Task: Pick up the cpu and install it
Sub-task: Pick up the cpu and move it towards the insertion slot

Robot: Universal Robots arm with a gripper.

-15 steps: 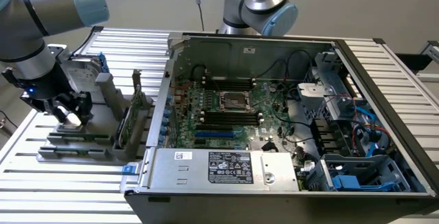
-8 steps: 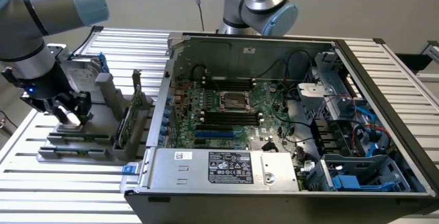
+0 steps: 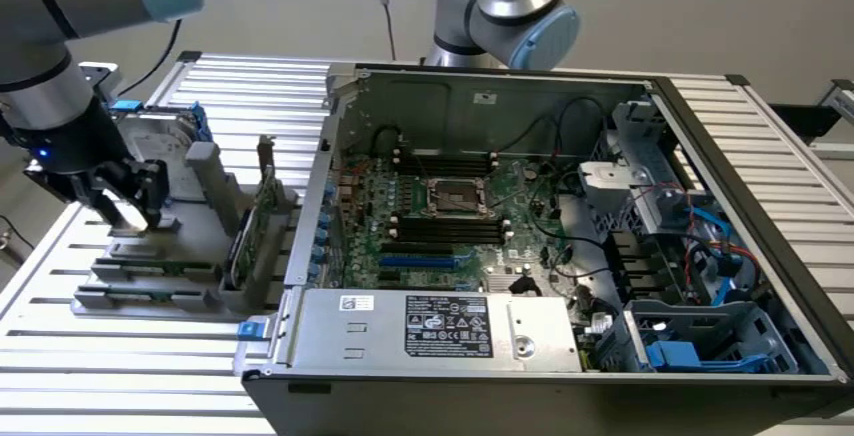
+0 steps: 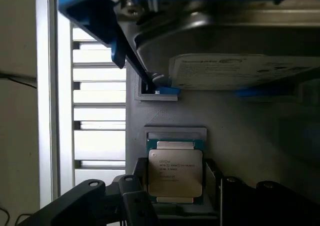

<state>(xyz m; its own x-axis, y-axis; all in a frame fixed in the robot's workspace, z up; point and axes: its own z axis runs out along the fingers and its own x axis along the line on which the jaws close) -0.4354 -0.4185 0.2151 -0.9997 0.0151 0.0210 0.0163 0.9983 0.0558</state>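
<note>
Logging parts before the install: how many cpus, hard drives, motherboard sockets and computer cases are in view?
cpu: 1
hard drive: 1
motherboard socket: 1
computer case: 1
Total: 4

A plain, pale wall [image 3: 294,1] stands behind the table's far edge, lit softly and evenly. The table [image 3: 781,166] is a bed of ribbed silver metal slats with dark grooves between them, closed by a pale rail along its edges. A thin black cable [image 3: 387,16] hangs before the wall near the middle of the far edge.
</note>
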